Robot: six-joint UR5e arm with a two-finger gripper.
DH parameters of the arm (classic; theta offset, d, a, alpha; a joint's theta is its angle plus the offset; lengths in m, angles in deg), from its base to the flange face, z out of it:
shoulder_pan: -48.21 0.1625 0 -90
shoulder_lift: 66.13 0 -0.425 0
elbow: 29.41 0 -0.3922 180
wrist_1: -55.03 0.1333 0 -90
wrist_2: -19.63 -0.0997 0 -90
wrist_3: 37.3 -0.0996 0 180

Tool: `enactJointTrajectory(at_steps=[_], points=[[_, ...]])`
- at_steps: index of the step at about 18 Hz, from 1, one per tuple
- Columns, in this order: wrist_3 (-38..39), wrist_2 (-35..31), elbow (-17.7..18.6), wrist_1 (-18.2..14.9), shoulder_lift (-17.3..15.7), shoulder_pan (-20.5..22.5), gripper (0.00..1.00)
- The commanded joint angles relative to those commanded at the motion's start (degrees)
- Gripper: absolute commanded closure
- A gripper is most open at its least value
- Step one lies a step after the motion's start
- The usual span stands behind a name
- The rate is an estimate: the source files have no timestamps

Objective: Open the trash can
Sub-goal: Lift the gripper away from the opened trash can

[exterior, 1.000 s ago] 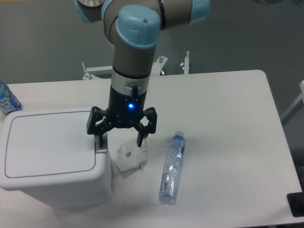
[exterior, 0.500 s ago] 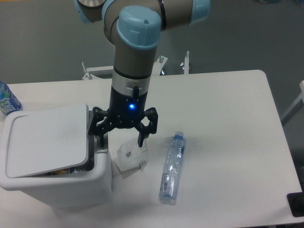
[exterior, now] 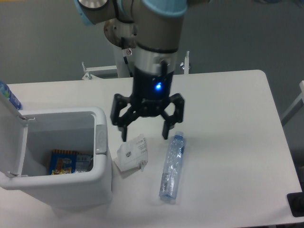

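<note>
The white trash can (exterior: 102,183) stands at the table's front left with its lid (exterior: 10,137) swung up on the left side. Inside it lie a blue and orange packet and some wrappers (exterior: 66,162). The grey push-button latch (exterior: 100,139) shows on its right rim. My gripper (exterior: 145,135) hangs open to the right of the can, above a crumpled white carton (exterior: 132,153), with nothing between its fingers.
A clear plastic bottle (exterior: 172,167) with a blue cap lies right of the carton. Another bottle (exterior: 8,96) with a blue label stands at the far left, behind the lid. A black object (exterior: 296,204) sits at the front right corner.
The lid has swung from shut to fully up. My gripper has lifted off the latch and moved right, away from the can.
</note>
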Motion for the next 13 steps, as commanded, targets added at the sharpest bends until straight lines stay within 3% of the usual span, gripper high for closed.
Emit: enactJointTrajectory(at_steps=[2, 5, 13], points=[[-3.0, -1.4, 0.09, 0.09, -0.53, 2.11, 0.0], [-7.91, -8.68, 1.57, -0.52, -1.23, 3.53, 0.0], [-30.94, -14.68, 10.45, -0.36, -5.98, 8.1, 0.0]])
